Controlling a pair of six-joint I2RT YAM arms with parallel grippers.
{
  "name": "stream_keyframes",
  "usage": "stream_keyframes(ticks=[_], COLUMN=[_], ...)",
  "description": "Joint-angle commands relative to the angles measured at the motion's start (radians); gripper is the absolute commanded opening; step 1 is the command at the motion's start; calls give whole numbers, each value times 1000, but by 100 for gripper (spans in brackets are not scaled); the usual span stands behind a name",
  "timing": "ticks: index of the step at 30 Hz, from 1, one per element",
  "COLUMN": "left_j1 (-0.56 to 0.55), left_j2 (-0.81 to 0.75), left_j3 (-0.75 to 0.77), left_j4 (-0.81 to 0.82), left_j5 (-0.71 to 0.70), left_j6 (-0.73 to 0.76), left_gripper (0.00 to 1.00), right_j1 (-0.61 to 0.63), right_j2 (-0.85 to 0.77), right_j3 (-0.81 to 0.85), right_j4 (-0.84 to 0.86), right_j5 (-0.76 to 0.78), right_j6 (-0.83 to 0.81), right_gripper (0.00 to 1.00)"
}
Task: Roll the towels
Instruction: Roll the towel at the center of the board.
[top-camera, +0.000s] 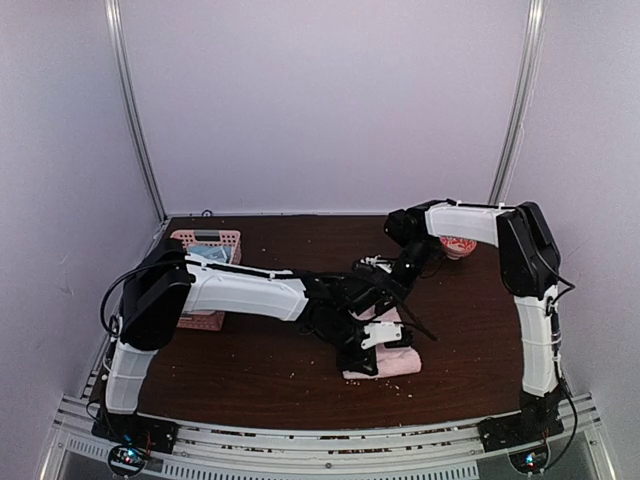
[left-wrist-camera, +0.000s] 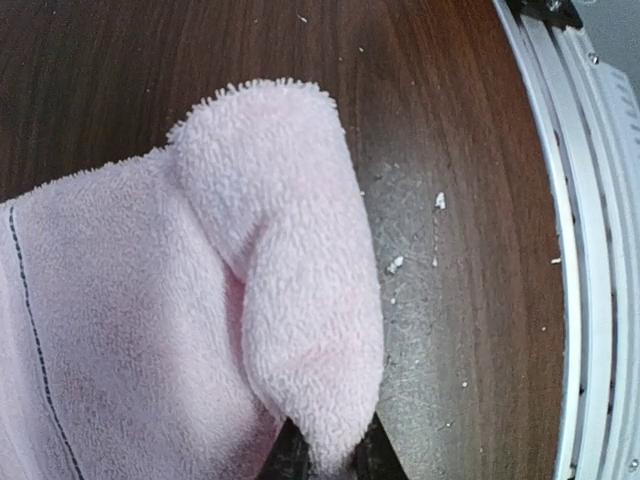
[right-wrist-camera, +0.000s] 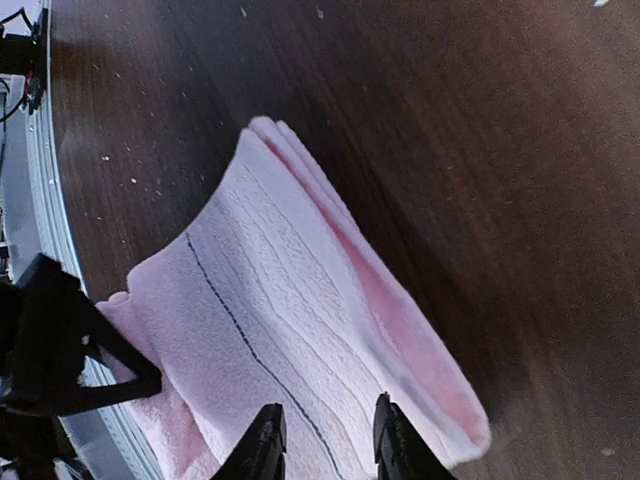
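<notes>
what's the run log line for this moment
step: roll pink towel | left gripper: shut on lifted towel end | right gripper: astride towel edge, grip unclear

Light's soft and even from overhead, no harsh shadows. The dark tabletop (left-wrist-camera: 440, 330) picks up a greyish glare patch by its near edge in the left wrist view. The pink towel (left-wrist-camera: 270, 260) looks sharp up close. The overhead shot's a bit grainy, and both wrist views bend at the edges.

The pink towel (left-wrist-camera: 150, 330) is looped terry cloth, matt, with a dark stitched line. The table (left-wrist-camera: 450, 120) is dark grained wood, smooth, faintly glossy, locally scuffed. The edge rail (left-wrist-camera: 590, 250) is pale metal.
</notes>
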Motion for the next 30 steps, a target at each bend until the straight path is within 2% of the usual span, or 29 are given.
stream_keyframes(ticks=[1,5,9,11,13,15,21,28,30], left_j1=[54,109,162,190,209,219,223,232,233], left_j2=[62,116,182,230,258,265,281,294,294], left_j3=[50,91,125,135,142,133,139,124,121], left_j4=[-39,-39,-35,-32,-28,-8,-3,-2,-2], left_j5=[211,331,478,547,574,592,603,596,597], left_j6=[-93,-158,-240,-287,-328,-360,-383,-397,-397], left_gripper=[9,10,10,10,10,10,12,14,15], right_j1=[-86,-184,-234,-224,-179,-105,83,270,316], right_j2=[-177,-316,-476,-552,-613,-683,-879,-838,-819], right_j3=[67,122,86,40,-2,-75,-420,-667,-713], right_j4=[-4,-24,-24,-97,-215,-229,58,334,391], right_j5=[-53,-109,-216,-307,-332,-253,47,404,466], right_j6=[-16,-1,-37,-149,-386,-458,-338,-258,-263], right_gripper=[31,32,33,38,41,42,48,48,49])
